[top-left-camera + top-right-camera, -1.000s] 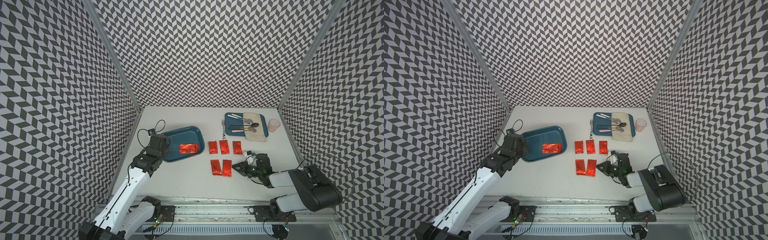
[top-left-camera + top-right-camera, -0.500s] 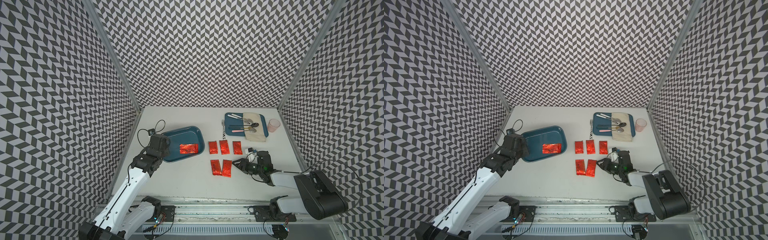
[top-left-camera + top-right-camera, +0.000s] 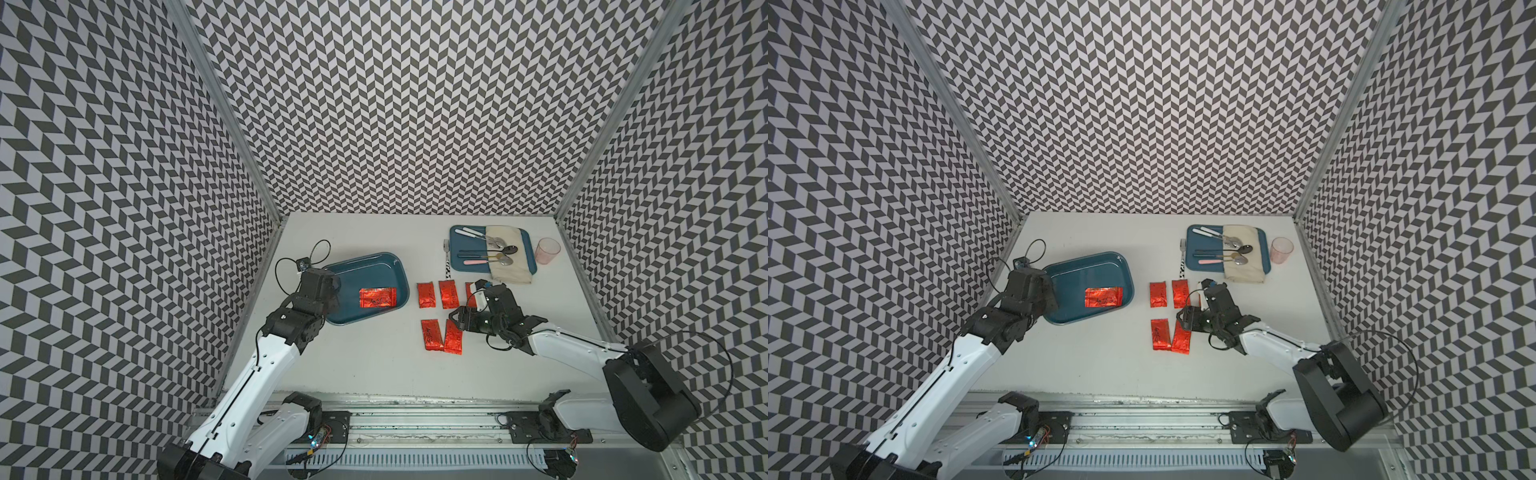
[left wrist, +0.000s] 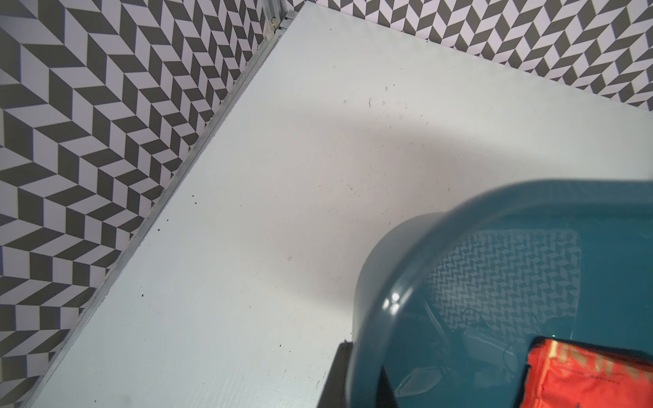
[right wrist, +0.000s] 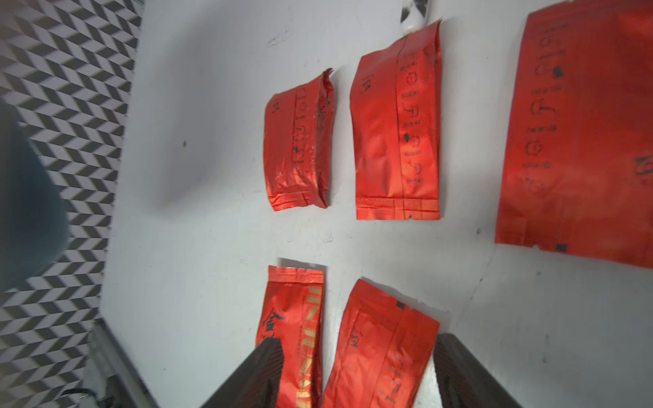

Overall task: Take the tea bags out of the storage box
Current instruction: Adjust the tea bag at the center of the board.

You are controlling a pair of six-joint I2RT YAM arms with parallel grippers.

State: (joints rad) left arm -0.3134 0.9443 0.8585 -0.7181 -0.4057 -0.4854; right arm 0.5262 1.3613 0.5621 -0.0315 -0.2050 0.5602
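Your right gripper point(image 3: 459, 324) is hanging with its jaws spread wide over the near-right tea bag point(image 3: 453, 343). That bag is lying free on the table point(image 3: 374, 374), touching its neighbour, with three more in a row just beyond. The sixth tea bag point(image 3: 377, 298) is lying flat in the storage box point(image 3: 365, 270), to the left. Your left gripper point(image 3: 328, 291) is looking clenched on the box's near-left wall.

Watch the pull-away, because a finger catching the crinkled foil could drag that bag. When you are reaching into the box, the flat foil may be slipping off your fingertips. A loosening left grip would let the box skid.

top views high, share table point(image 3: 374, 361); wrists close
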